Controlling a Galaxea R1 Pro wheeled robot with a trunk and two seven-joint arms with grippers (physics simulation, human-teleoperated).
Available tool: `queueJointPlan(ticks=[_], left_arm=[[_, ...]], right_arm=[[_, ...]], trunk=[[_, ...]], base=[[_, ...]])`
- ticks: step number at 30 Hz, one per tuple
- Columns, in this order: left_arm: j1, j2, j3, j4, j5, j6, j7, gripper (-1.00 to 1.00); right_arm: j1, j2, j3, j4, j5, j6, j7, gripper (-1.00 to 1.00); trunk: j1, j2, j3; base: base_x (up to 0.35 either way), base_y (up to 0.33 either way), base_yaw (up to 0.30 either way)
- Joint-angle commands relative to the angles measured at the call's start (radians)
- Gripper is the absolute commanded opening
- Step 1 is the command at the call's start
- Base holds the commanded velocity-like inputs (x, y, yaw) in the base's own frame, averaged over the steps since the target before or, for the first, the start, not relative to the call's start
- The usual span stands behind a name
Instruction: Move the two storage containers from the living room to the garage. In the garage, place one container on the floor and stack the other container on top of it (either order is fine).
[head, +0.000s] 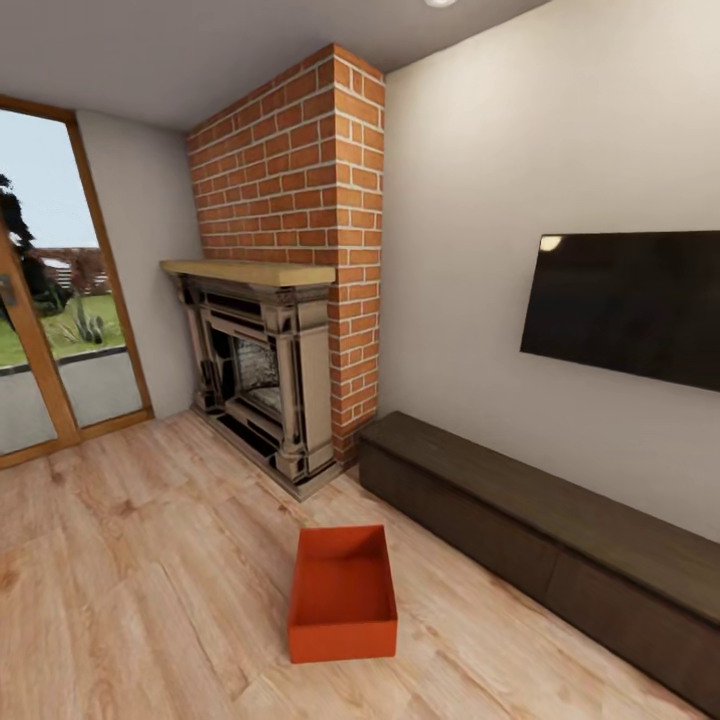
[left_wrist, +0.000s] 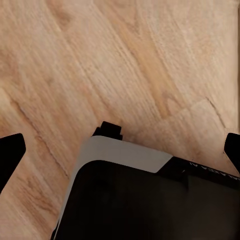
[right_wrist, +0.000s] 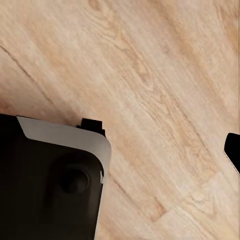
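Colours I see from here: storage container (head: 342, 594), plain orange-red; plank floor (head: 140, 580), light wood with darker grain; fireplace chimney (head: 300, 170), red brick with pale mortar; mantel shelf (head: 250, 271), tan; low cabinet (head: 560, 545), dark brown; wall screen (head: 625, 305), black; walls (head: 470, 200), off-white.

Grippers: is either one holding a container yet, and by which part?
Nothing is held. Both wrist views show spread fingertips over bare wood floor. One storage container sits untouched on the floor before the fireplace.
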Motion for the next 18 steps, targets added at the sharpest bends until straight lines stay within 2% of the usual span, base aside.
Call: queueJointPlan(ticks=[1,18], left_arm=[[-0.001,0.000,-0.008,0.000,0.009,-0.003,0.003,1.00],[-0.001,0.001,-0.008,0.000,0.009,-0.005,0.004,1.00]], right_arm=[[-0.001,0.000,0.008,0.003,-0.004,-0.005,-0.002,1.00],[-0.001,0.000,0.009,0.003,-0.003,-0.006,-0.002,1.00]], trunk=[[0.001,-0.001,-0.001],[0.001,-0.001,-0.001]], base=[[0.324,0.000,0.000],[0.324,0.000,0.000]])
